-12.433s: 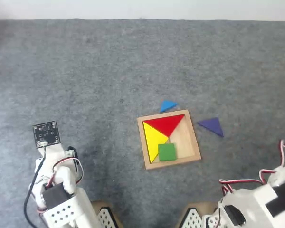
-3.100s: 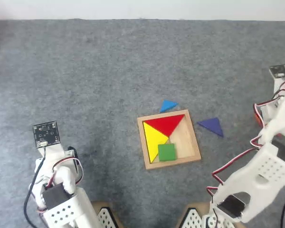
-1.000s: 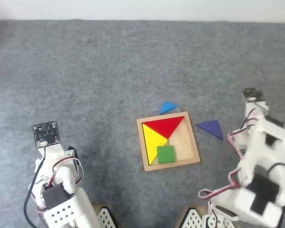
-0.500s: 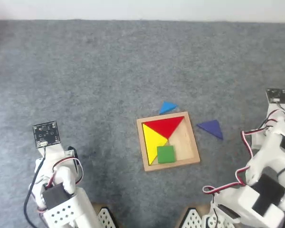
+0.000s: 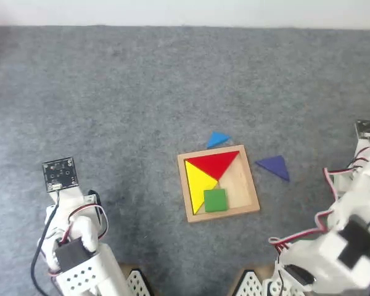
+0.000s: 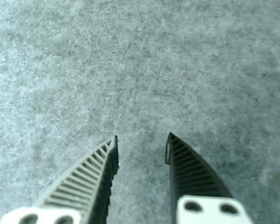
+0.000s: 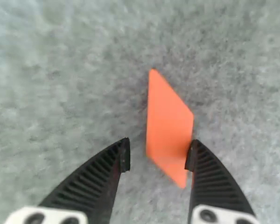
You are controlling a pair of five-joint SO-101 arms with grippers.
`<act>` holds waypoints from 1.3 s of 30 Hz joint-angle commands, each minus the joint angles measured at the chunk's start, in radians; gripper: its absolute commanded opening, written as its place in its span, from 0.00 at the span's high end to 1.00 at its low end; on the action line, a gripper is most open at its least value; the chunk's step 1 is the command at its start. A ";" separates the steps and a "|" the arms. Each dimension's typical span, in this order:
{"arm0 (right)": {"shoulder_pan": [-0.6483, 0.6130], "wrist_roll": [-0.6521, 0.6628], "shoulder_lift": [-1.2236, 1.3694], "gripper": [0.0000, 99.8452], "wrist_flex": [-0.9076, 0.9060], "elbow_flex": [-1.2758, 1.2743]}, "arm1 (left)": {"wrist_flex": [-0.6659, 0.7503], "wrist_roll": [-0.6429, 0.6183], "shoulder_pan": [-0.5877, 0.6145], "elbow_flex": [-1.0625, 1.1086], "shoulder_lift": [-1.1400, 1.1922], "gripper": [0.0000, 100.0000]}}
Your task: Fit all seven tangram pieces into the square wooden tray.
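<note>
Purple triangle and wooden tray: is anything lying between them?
Nothing. The high view shows bare grey carpet between the purple triangle and the tray.

A grey felt table (image 5: 142,92) carried everything. The orange piece (image 7: 169,126) lay flat on the felt between the fingers of the right gripper (image 7: 159,141), close against one finger and apart from the other, its far corner beyond the tips. The purple triangle (image 5: 275,166) lay on the felt between that arm and the tray (image 5: 224,213), near the tray's side. The blue triangle (image 5: 217,139) lay just beyond the tray's far edge. Grey felt lay under the left gripper (image 6: 143,136), well apart from the tray.
</note>
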State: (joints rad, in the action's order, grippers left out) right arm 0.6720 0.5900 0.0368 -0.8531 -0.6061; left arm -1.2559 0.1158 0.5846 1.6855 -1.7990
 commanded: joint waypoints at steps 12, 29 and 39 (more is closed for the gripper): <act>0.113 0.063 0.527 0.79 -0.015 0.387 | -0.005 -0.008 0.008 -0.004 -0.018 0.83; -0.045 -0.109 -0.165 0.97 -0.344 0.384 | -0.005 -0.008 0.006 -0.004 -0.018 0.83; -0.317 -0.114 -0.518 0.99 -0.461 0.258 | -0.005 -0.008 0.006 -0.004 -0.018 0.83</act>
State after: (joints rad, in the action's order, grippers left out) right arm 0.4312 0.4856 -0.3728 -1.3042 -0.2869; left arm -1.2559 0.1158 0.5846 1.6855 -1.7990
